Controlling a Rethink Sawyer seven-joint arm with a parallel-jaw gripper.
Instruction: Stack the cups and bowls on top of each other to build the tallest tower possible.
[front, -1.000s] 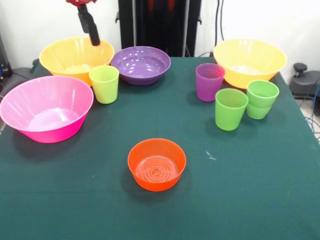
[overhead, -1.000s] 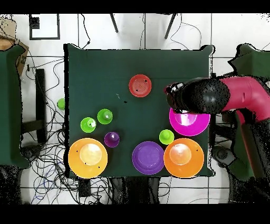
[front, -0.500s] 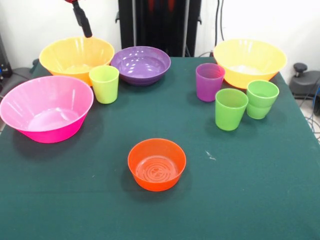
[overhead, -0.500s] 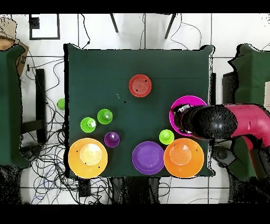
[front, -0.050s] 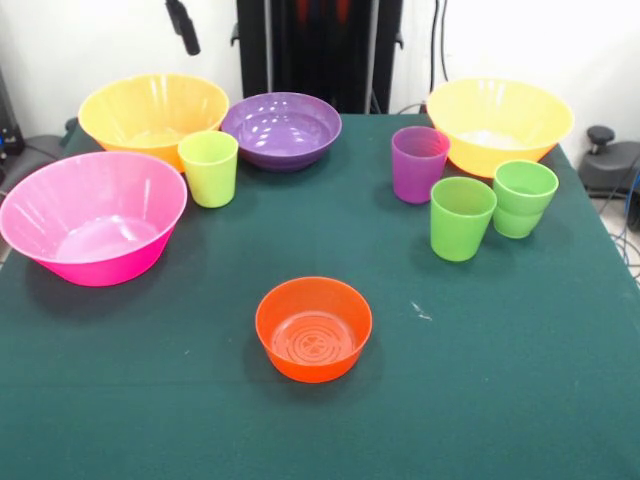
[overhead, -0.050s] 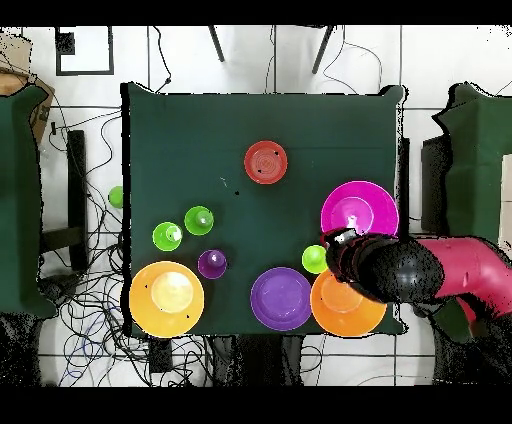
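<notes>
Hanging high above the table's back corner, my gripper (front, -0.050s: 183, 27) shows only as a dark tip at the top edge of the front view, and I cannot tell from either camera whether it is spread or closed; it carries nothing that I can see. From overhead the arm's head (overhead, -0.050s: 385, 268) covers part of the orange-yellow bowl (front, -0.050s: 153, 114) and sits just beside the yellow-green cup (front, -0.050s: 209, 167).

That cup is the nearest piece: it lies below the gripper and toward the table's middle, upright, mouth up. The purple bowl (front, -0.050s: 281, 129) stands just beside it, and the pink bowl (front, -0.050s: 92, 216) is near on the other side.

No tower exists yet, by my reading. The small orange bowl (front, -0.050s: 313, 328) sits alone, well apart, toward the camera side. The purple cup (front, -0.050s: 419, 163), two green cups (front, -0.050s: 461, 217) (front, -0.050s: 523, 197) and the second orange-yellow bowl (front, -0.050s: 498, 123) are grouped across the table.
</notes>
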